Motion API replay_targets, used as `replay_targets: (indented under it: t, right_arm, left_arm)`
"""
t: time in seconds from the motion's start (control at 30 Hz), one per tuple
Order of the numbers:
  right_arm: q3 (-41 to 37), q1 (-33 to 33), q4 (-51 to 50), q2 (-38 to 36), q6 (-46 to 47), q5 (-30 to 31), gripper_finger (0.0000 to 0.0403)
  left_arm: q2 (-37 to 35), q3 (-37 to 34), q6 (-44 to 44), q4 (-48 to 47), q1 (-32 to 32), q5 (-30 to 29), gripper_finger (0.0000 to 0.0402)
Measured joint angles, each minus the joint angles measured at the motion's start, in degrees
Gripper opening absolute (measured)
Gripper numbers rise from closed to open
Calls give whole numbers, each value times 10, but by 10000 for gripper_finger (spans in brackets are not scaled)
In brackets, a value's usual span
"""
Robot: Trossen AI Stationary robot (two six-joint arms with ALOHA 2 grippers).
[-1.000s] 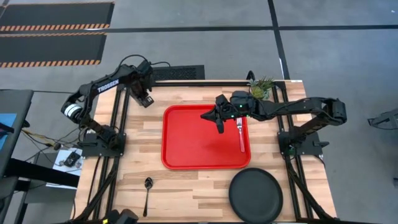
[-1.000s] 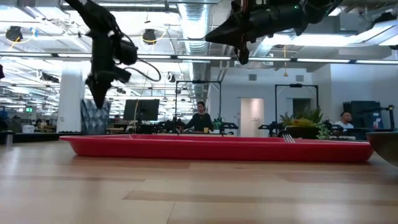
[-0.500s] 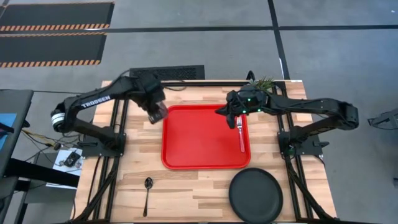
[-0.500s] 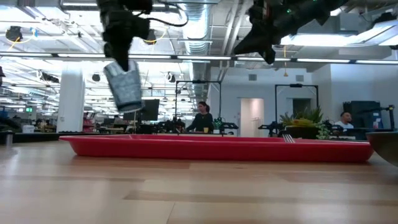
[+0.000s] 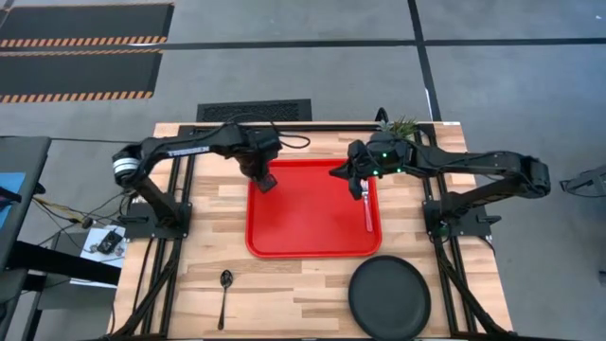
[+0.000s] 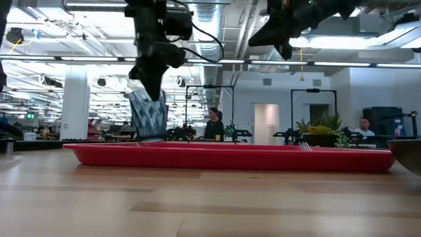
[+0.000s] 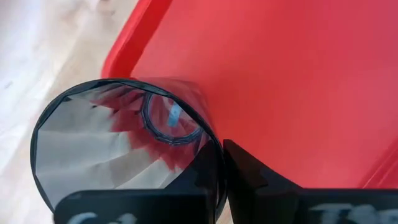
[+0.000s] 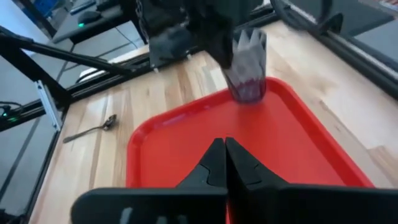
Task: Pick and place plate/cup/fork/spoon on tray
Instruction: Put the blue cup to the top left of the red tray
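My left gripper is shut on the translucent dark cup over the far-left corner of the red tray. The cup also shows in the right wrist view. My right gripper is shut and empty, held high above the tray's far right part, over the head end of the pink fork, which lies flat on the tray. The dark spoon lies on the table in front of the tray. The black plate rests on the table at the near right. My left gripper holds the cup by the wall at its rim, with one finger inside the cup and the other finger outside. The fingers come from above, pointing down. The cup hangs upright below them, its base low over the tray; whether it touches, I cannot tell.
A small green potted plant stands at the table's far right corner, behind my right arm. Bare red tray floor lies between the cup and the fork. People and desks show in the room beyond the table.
My left gripper has carried the cup from beyond the tray's far-left side toward the table's right edge, bringing it over the tray's far-left corner, upright. My right gripper has gone from over the tray's middle toward the right edge, staying shut.
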Motion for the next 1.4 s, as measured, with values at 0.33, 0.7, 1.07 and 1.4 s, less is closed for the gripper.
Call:
replay_targets:
  t: [0.33,0.7,1.07,1.4]
  right_arm:
    - [0,17,-1,-32,0,42,5]
    - [0,17,-2,-36,2,43,7]
    - [0,21,-5,-36,2,41,8]
    - [0,21,-7,-36,1,40,8]
  left_arm:
    - [53,11,1,16,0,-14,0]
    - [54,10,14,25,19,-29,1]
    - [55,9,26,24,25,-7,17]
    - [55,9,26,21,26,-3,51]
